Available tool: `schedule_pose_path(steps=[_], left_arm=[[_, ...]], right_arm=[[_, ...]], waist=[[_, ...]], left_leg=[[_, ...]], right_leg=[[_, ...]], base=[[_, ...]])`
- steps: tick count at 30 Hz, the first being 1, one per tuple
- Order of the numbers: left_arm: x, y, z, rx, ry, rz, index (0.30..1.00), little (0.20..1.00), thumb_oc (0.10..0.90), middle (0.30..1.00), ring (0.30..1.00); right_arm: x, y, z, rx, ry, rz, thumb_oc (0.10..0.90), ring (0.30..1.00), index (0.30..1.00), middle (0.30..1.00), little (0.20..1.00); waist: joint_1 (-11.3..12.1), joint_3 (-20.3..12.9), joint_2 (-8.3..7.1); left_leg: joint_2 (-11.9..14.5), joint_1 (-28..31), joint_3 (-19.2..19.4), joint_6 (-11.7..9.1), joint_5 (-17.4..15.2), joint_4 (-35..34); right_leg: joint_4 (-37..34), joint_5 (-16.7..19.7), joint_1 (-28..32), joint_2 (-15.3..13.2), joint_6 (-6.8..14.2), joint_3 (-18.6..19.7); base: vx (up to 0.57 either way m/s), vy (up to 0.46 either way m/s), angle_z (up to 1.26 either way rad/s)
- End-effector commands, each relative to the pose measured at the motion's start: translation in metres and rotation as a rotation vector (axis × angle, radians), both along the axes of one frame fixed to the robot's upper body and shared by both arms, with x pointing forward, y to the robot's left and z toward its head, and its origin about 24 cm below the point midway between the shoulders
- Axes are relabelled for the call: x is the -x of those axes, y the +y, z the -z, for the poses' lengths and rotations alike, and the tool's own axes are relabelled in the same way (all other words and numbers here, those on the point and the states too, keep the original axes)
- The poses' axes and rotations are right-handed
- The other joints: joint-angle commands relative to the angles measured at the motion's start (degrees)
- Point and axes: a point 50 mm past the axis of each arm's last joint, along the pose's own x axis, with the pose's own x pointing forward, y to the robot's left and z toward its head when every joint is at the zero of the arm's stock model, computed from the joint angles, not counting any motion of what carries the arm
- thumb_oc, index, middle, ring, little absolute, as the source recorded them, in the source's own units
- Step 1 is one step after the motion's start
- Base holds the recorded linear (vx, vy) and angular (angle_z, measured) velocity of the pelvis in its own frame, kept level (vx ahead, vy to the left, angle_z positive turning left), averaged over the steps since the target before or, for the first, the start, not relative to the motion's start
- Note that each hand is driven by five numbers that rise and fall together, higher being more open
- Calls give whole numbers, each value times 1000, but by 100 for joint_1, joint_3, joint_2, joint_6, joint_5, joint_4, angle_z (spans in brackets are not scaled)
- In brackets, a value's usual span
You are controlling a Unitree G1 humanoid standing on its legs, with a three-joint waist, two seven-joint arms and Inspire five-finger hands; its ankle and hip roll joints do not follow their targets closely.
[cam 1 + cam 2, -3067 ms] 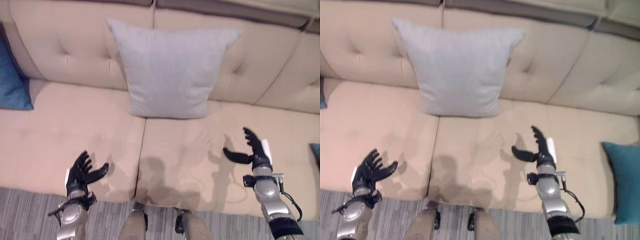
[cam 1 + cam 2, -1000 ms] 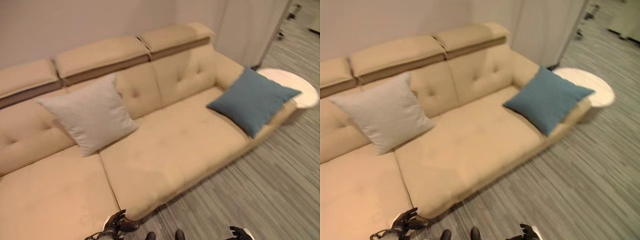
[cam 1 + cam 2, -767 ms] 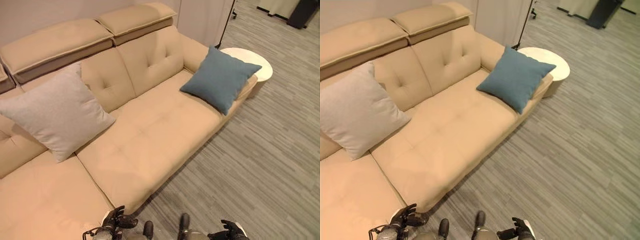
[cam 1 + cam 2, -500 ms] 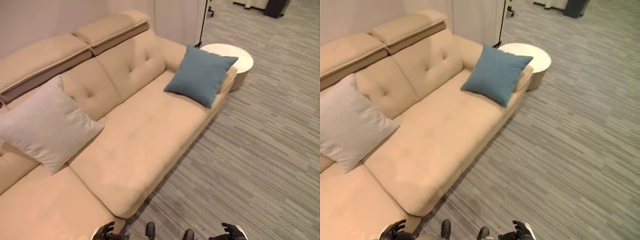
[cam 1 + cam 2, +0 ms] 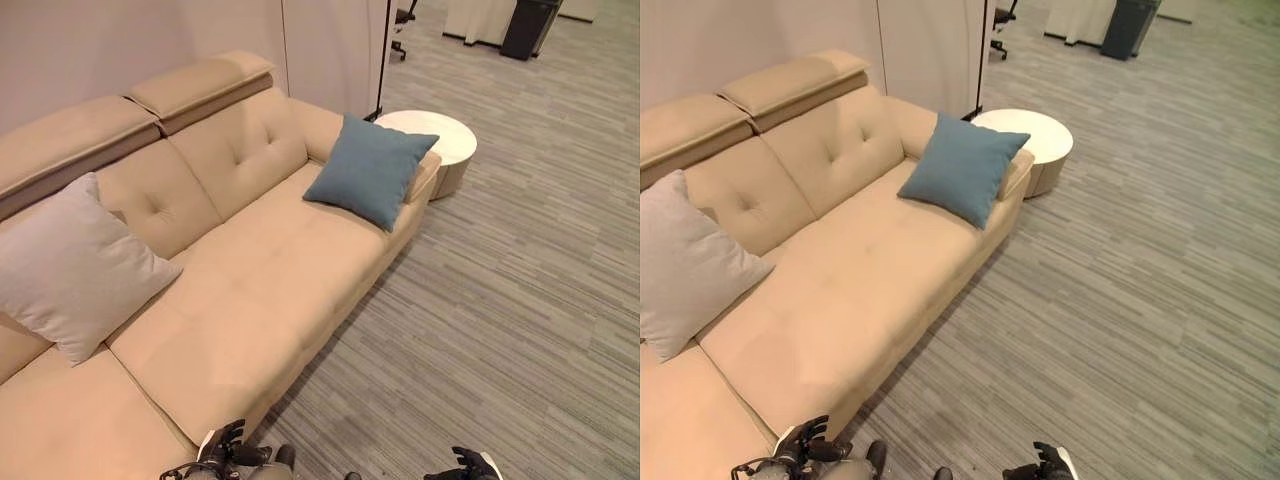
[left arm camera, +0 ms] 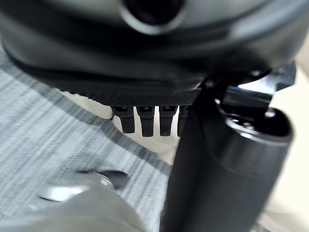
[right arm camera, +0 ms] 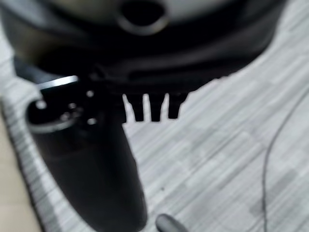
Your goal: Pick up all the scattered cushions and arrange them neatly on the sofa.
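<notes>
Square teal fabric cushion (image 5: 368, 170) leans on the far armrest of the long beige upholstered sofa (image 5: 250, 290), tilted. Square pale grey fabric cushion (image 5: 75, 265) stands against the tufted backrest further along, well apart from the teal one. Round white low side table (image 5: 440, 145) just beyond the armrest, on grey striped carpet floor (image 5: 510, 300). Left robot hand (image 5: 228, 447) low by the sofa's front edge, fingers loosely spread, empty. Right robot hand (image 5: 462, 465) over the carpet, fingers relaxed, holding nothing.
</notes>
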Motion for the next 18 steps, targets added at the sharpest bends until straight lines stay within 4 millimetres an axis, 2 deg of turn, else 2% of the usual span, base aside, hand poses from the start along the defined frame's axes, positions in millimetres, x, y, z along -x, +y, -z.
schedule_pose_path(steps=[1,3,5,6,7,8,9,10,11,12,14,18], left_arm=[[7,4,1,-26,20,21,900,900,800,900,900],[8,6,1,-30,21,19,900,900,800,900,900],[3,13,-2,-46,6,20,900,900,800,900,900],[3,13,-2,-46,6,20,900,900,800,900,900],[2,14,-3,-49,1,20,900,900,800,900,900],[-4,16,-6,-60,-18,25,900,900,800,900,900],[-6,17,-7,-64,-27,22,900,900,800,900,900],[-8,17,-8,-67,-35,18,900,900,800,900,900],[-8,17,-8,-67,-35,18,900,900,800,900,900],[-10,17,-8,-72,-38,21,900,900,800,900,900],[-10,18,-8,-72,-33,18,900,900,800,900,900],[-9,19,-8,-79,-30,10,900,900,800,900,900]], right_arm=[[-5,-6,-4,29,-39,24,800,900,900,900,900],[-6,-5,-4,24,-43,24,800,900,900,900,900],[-20,1,-7,9,-84,0,800,900,900,900,900],[-20,1,-7,9,-84,0,800,900,900,900,900],[-26,2,-8,7,-99,-7,800,900,900,900,900],[-35,5,-11,4,-128,-20,800,900,900,900,900],[-37,6,-11,1,-131,-24,800,900,900,900,900],[-38,7,-12,-1,-133,-26,800,900,900,900,900],[-38,7,-12,-1,-133,-26,800,900,900,900,900],[-41,9,-12,0,-131,-36,800,900,900,900,900],[-43,8,-12,9,-129,-47,800,900,900,900,900],[-46,8,-14,14,-134,-61,800,900,900,900,900]], waist=[[170,-52,-128],[196,-78,-134],[237,-78,-112],[243,-76,-114],[225,-51,-80],[191,-4,-11],[183,14,23],[184,8,52],[179,15,53],[216,-8,82],[239,-58,103],[156,-64,148]], left_leg=[[-158,227,26,395,-635,363],[-137,299,69,430,-665,349],[-46,513,219,549,-778,341],[-46,514,226,551,-780,342],[-10,586,266,592,-828,353],[46,695,333,662,-904,376],[72,787,357,685,-954,361],[89,879,392,700,-998,328],[88,889,387,700,-999,326],[147,1043,468,691,-1085,201],[178,1167,546,673,-1144,99],[241,1406,535,604,-1212,-20]], right_leg=[[518,-334,206,-136,879,270],[700,-368,177,-171,907,270],[1458,-307,-146,-320,1099,234],[1470,-313,-152,-322,1100,241],[1789,-258,-295,-379,1166,189],[2337,-73,-600,-527,1308,-37],[2483,21,-712,-661,1340,-204],[2432,63,-754,-802,1318,-411],[2436,58,-744,-804,1318,-415],[1987,-1,-686,-1036,1188,-832],[1530,179,-762,-1193,1170,-1099],[1087,487,-1035,-1259,1260,-1074]], base=[[161,74,-112],[108,61,-73],[115,81,-21],[62,54,-52],[70,69,-76],[107,81,-64],[128,53,-45],[84,13,-25],[138,-50,-49],[148,-88,-39],[193,-107,-30],[183,-91,-30]])
